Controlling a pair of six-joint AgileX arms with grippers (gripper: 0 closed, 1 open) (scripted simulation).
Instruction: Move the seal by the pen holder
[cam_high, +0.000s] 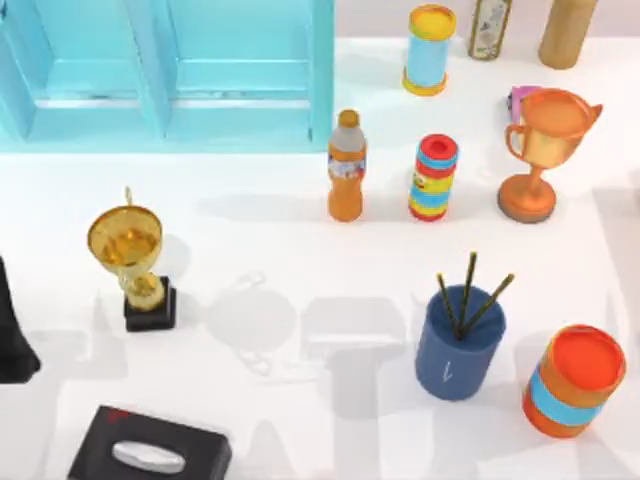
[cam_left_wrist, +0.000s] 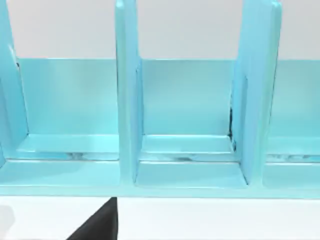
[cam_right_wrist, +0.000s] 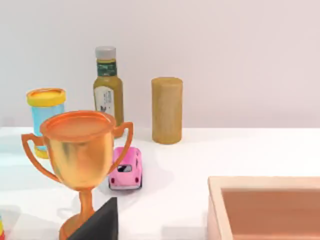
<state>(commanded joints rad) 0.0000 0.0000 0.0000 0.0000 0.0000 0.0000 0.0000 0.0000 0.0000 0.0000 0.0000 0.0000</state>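
Observation:
The seal is out of view. The pen holder (cam_high: 459, 343), a dark blue cup with three thin dark pencils, stands upright on the white table toward the front right. My left arm (cam_high: 12, 335) sits parked at the table's left edge, far from the cup. A dark piece of the left gripper (cam_left_wrist: 97, 226) shows in the left wrist view, facing a turquoise shelf (cam_left_wrist: 185, 125). A dark piece of the right gripper (cam_right_wrist: 100, 224) shows in the right wrist view, in front of an orange trophy (cam_right_wrist: 82, 150).
Close to the cup's right is an orange can (cam_high: 573, 381). A gold trophy on a black base (cam_high: 135, 262) and a black tissue box (cam_high: 150, 456) stand at the left. An orange bottle (cam_high: 346, 168), a striped can (cam_high: 433, 178), the orange trophy (cam_high: 545, 150) and the turquoise shelf (cam_high: 170, 75) stand farther back.

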